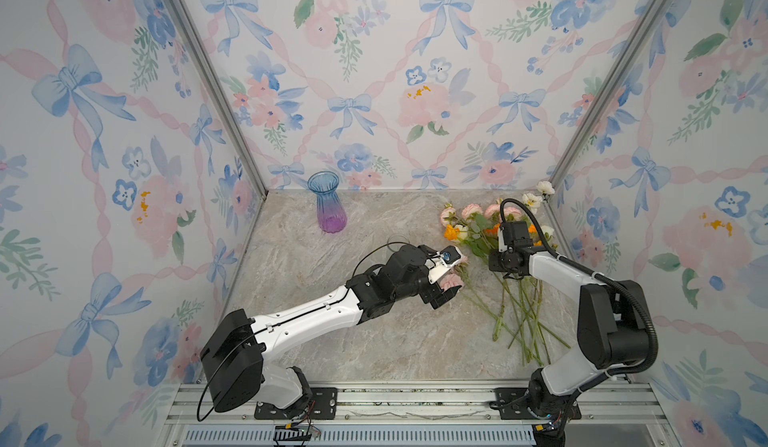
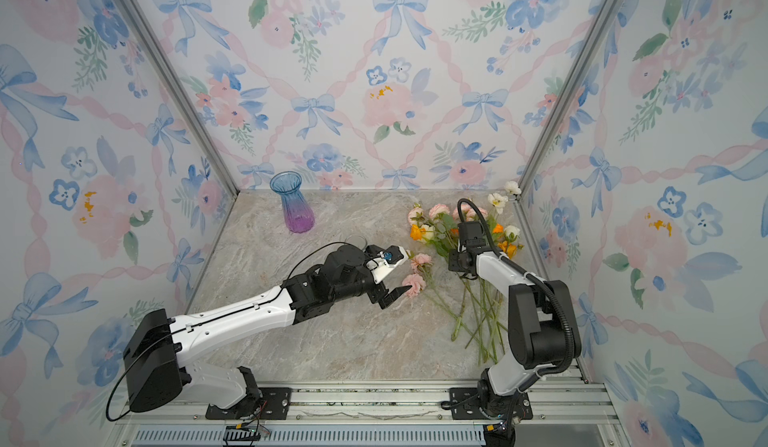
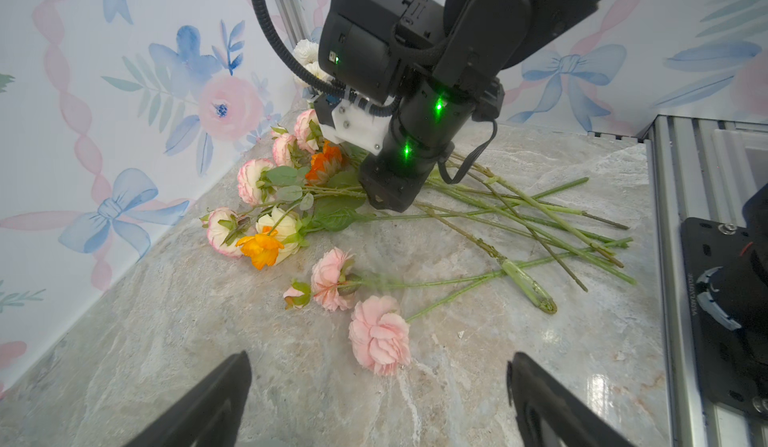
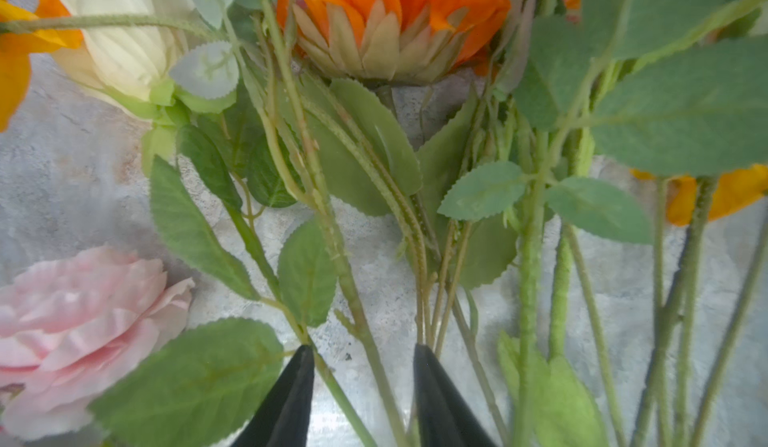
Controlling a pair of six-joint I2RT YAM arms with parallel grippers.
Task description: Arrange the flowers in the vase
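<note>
1. Straddling thin stems of the long green-stemmed artificial flowers (image 4: 395, 21) with the black-fingered right gripper (image 4: 361, 347) at the bottom centre of the right wrist view. Jaws standing part-open, bare surface showing on both sides of the middle stem, so clamping nothing yet.
2. Aiming high on the stems, among the leaves just below the blooms, probably because stalk gives a firmer, slimmer hold than soft bloom.
3. Hovering with the black-fingered left gripper (image 3: 379, 359) at the bottom of the left wrist view, jaws spread fully and carrying nothing. Facing two loose pink ruffled blooms (image 3: 379, 337), seemingly lining up on a stray stem.
4. Lying in a fanned heap at the right of both top views, pink, orange, white and cream heads toward the back wall, cut ends toward the bottom of the frame. All resting on the grey-beige marbled tabletop (image 1: 374, 349).
5. Standing upright and empty at the tabletop's upper left, well apart from the heap: the ribbed blue-to-purple glass vase (image 1: 328, 208), mouth up for stems going in end first.
</note>
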